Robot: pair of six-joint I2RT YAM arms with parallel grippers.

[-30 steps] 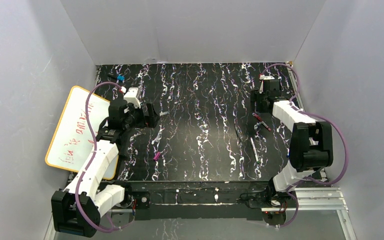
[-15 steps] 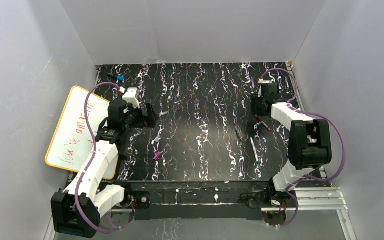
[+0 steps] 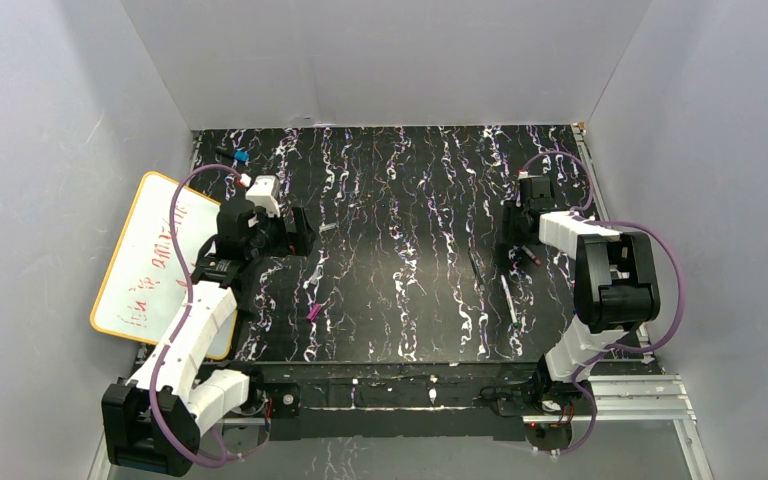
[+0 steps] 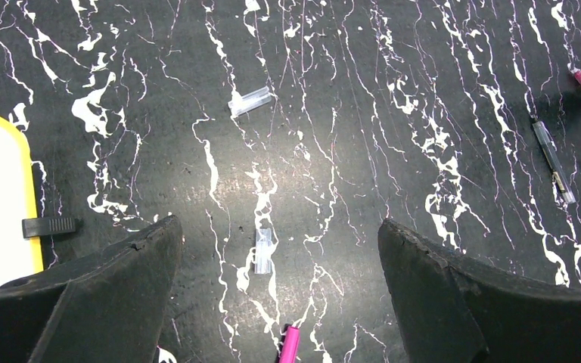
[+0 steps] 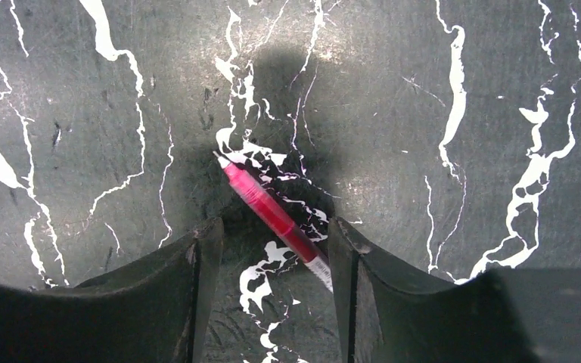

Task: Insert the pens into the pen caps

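Now, your right claw [image 5: 274, 227] stood part-open astride the red pen [image 5: 261, 198], which lay on the mat [image 5: 461, 76] slanting from 11 to 5 o'clock, not yet pinched. You were at the pick-up step; next, I judge, close squarely on it. Your left claw [image 4: 280, 225] gaped wide, with the magenta cap [image 4: 288, 352] at 6 o'clock.

Glossy red plastic pen [image 5: 271, 215] on a matt, white-veined black tabletop [image 5: 484, 91].
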